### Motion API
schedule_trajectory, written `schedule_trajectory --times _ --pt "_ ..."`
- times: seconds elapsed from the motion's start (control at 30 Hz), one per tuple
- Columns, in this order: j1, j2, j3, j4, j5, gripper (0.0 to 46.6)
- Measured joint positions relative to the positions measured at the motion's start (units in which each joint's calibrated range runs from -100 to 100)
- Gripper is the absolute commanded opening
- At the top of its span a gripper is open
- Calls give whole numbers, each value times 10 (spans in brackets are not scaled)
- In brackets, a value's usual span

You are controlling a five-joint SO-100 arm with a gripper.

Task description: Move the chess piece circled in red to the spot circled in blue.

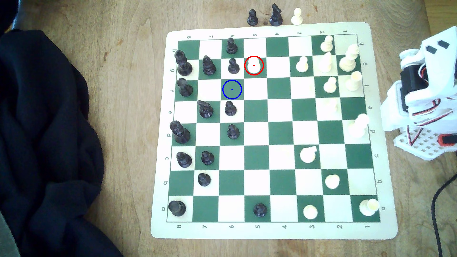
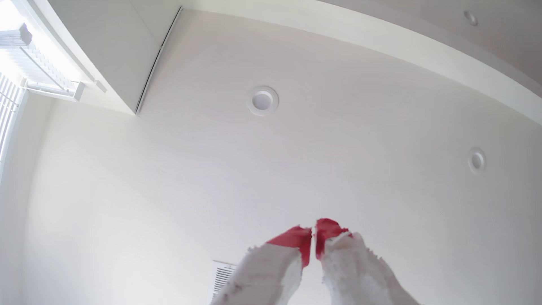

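— Wooden tabletop (image 1: pixel 99 37) carries the chessboard (image 1: pixel 272 231) in the exterior view; what does the wrist view add?

— A white ceiling (image 2: pixel 264 176) with three recessed lights, and the gripper (image 2: pixel 313 234): red-tipped jaws pressed together, holding nothing.

— And the white pawn (image 1: pixel 254 66)?

— On its red-ringed square, well apart from the arm (image 1: pixel 425 98) beyond the board's far edge. The blue-ringed square (image 1: pixel 232 89), one, lies diagonally beside it, farther from the arm. Three pieces stand off-board.

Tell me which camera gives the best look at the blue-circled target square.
The exterior view. It shows the blue-circled square from above, bare, with black pawns on neighbouring squares and the red-circled white pawn diagonally next to it. The wrist view faces the ceiling, past nearly closed red-tipped jaws, so it adds nothing.
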Motion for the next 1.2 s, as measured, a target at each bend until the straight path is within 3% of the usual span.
schedule_trajectory --times 0.07,0.2,0.43,0.93,1.2 --pt "0 0 0 1 0 2" --pt "59 2 0 48 0 2" --pt "114 2 -4 291 0 2" --pt "212 28 -146 1031 0 3" --pt "211 190 -306 1336 -73 10"
